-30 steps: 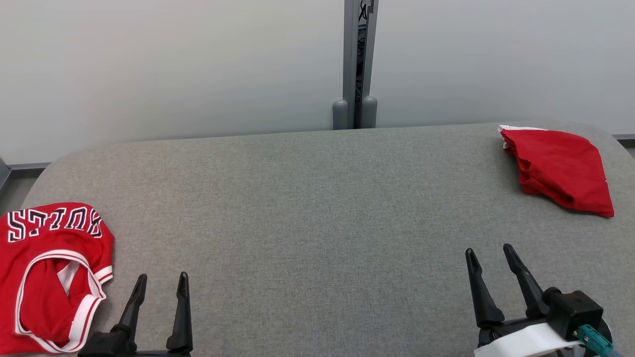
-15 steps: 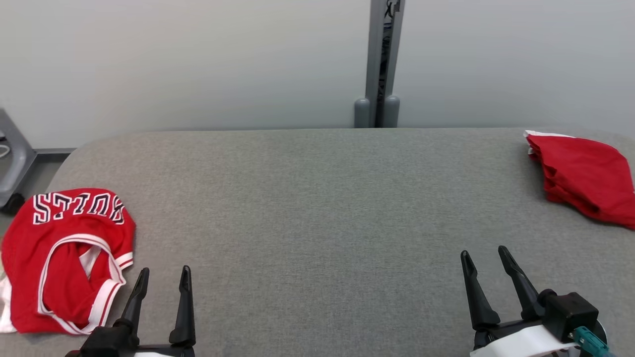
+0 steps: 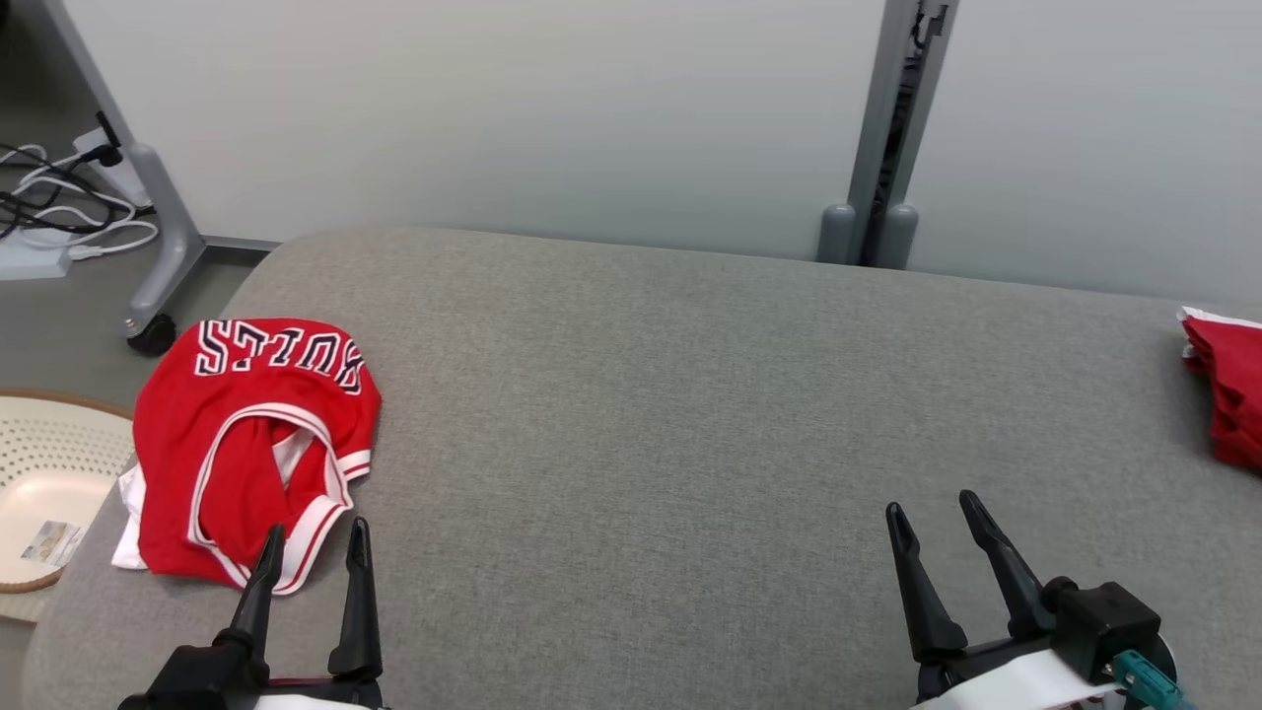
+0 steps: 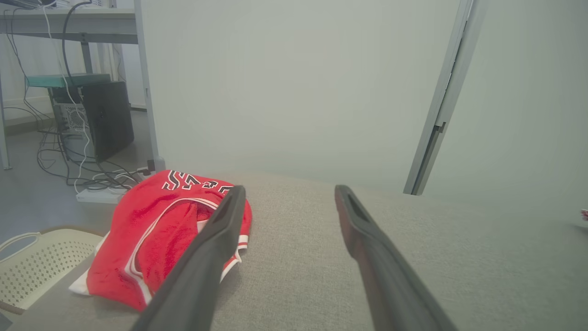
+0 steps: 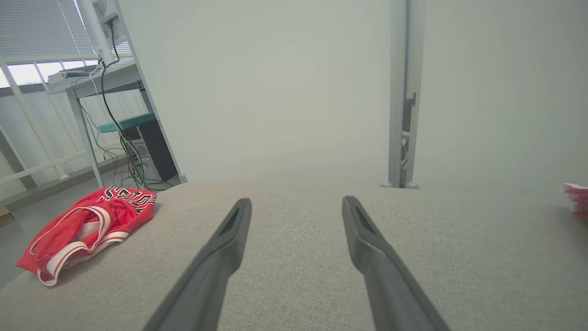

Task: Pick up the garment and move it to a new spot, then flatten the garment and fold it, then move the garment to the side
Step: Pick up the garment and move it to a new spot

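Left jaws wide beside garment (image 3: pixel 251 399)

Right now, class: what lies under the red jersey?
The red jersey lies on the grey table. A white cloth corner pokes out beneath its edge; how far it runs underneath is covered.

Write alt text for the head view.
A crumpled red jersey lies at the left end of a grey padded table, just ahead of the open left gripper. The open right gripper is at lower right; another red garment sits at the right edge.
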